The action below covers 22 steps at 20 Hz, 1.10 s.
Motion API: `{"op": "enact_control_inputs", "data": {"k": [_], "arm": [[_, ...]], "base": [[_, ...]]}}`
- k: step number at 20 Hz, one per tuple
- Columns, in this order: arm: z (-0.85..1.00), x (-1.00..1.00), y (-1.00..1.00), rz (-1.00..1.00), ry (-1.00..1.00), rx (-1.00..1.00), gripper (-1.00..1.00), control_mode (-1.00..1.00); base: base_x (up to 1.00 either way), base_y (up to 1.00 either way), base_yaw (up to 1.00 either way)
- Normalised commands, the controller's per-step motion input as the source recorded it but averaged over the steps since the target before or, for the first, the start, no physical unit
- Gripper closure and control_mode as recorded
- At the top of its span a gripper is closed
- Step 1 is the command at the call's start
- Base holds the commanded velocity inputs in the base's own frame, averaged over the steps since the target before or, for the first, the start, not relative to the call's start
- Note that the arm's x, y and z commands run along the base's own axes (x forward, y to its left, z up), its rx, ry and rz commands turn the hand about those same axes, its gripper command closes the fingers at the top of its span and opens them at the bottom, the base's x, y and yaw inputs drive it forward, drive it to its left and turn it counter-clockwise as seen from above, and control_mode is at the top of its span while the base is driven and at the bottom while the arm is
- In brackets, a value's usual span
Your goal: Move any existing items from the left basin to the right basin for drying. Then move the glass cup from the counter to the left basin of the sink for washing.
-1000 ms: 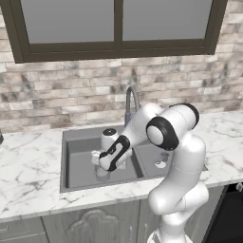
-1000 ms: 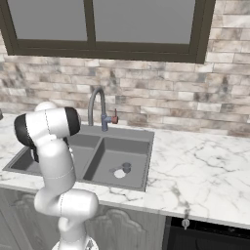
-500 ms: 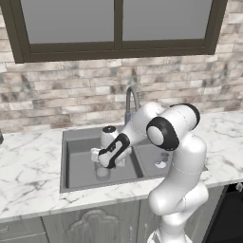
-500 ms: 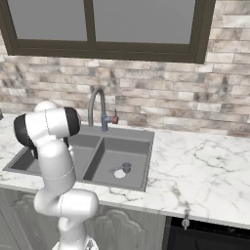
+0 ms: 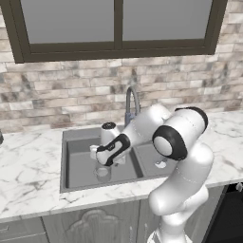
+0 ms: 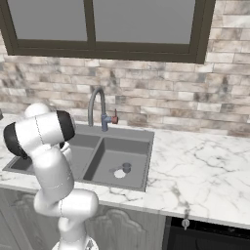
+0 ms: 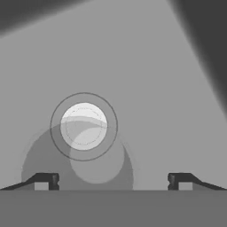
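We couldn't see much of the left basin (image 5: 78, 163) past the arm: in the left base view the white forearm crossed over the sink (image 5: 71, 182) and hid the back part of the divider, and in the right base view the robot's shoulder blocked nearly all of that compartment. The glass cup (image 5: 102, 173) was hard to pick out too, just a faint see-through ring on the dark floor of the left basin, standing upright right under the claw (image 5: 105, 163). From the hand view we looked straight down into it: a clear round rim (image 7: 83, 126) sitting over the pale drain, with a soft round shadow beside it. The claw (image 7: 113, 181) had its two dark tips spread wide on either side, touching nothing, so it had let go and the cup stood free below it.

The tiny glass (image 6: 126, 167) was in the right basin (image 6: 122, 163), narrow and stem-like, next to the pale round drain; in the left base view it was only a small blur (image 5: 160, 164) tucked behind the elbow.

The sink was matte dark grey and rectangular, with a curved steel tap (image 6: 96, 106) behind it. Around the sink ran the white marble worktop (image 6: 205, 171) with grey veins, then a rough stone brick wall (image 6: 161, 93) and a dark-framed window (image 6: 146, 27) above.
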Motion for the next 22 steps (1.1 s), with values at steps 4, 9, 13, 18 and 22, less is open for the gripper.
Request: {"op": "enact_control_inputs", "data": {"k": [4, 9, 13, 18, 22], "arm": [[0.51, -0.09, 0.00, 0.00, 0.00, 0.00, -1.00, -1.00], [0.55, -0.09, 0.00, 0.00, 0.00, 0.00, -1.00, -1.00], [0.59, -0.11, 0.00, 0.00, 0.00, 0.00, -1.00, -1.00], [0.58, -0.17, 0.00, 0.00, 0.00, -0.01, -1.00, -1.00], [0.55, -0.18, 0.00, -0.01, 0.00, -0.04, -1.00, -1.00]], "base": [[0.00, 0.00, 0.00], [0.00, 0.00, 0.00], [0.00, 0.00, 0.00], [0.00, 0.00, 0.00], [0.00, 0.00, 0.00]]}}
